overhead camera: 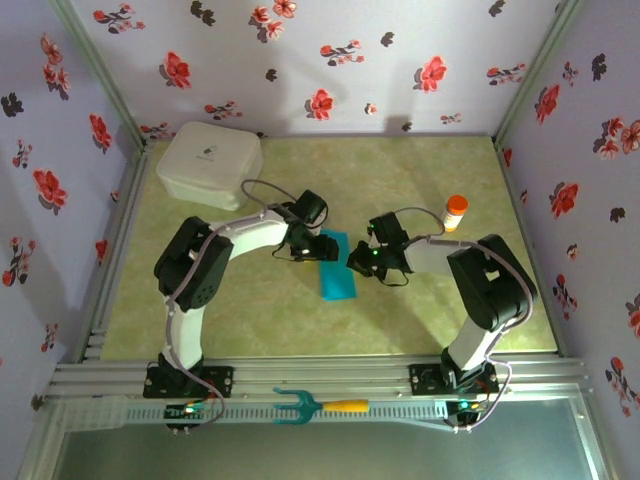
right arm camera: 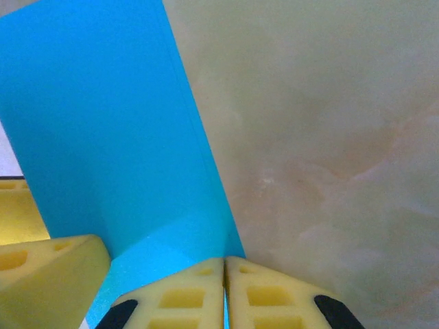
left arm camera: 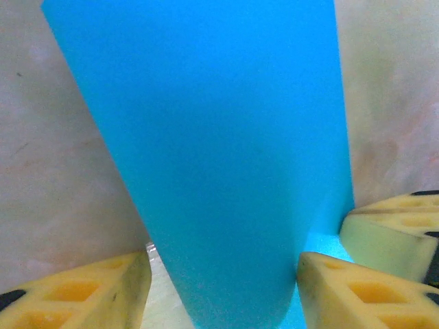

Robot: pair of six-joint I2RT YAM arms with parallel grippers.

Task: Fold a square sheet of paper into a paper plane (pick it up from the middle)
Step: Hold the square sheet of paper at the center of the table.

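The left gripper (left arm camera: 223, 301) has its yellow fingers (left arm camera: 82, 291) parted, one on each side of the teal-blue sheet of paper (left arm camera: 219, 157). The sheet runs up between them as a folded, narrow band, and I cannot tell whether either pad touches it. From above, this gripper (overhead camera: 322, 247) sits at the far end of the sheet (overhead camera: 337, 278), which lies mid-table between the two arms. Just to the right, the right gripper (right arm camera: 225, 291) has its fingers (right arm camera: 274, 295) pressed together, with a thin line of teal caught between them, so it is pinching the paper's (right arm camera: 103, 123) near edge. Seen from above, this gripper (overhead camera: 352, 262) stands at the sheet's right side. The table (overhead camera: 420, 320) is a pale green, marbled surface. A white lidded box (overhead camera: 210, 165) sits at its far left corner and a small bottle with an orange cap (overhead camera: 455, 212) stands right of centre. A teal fork-shaped tool with a yellow handle (overhead camera: 320, 405) lies on the rail between the arm bases. Lavender walls (overhead camera: 330, 60) printed with red flowers enclose the table.
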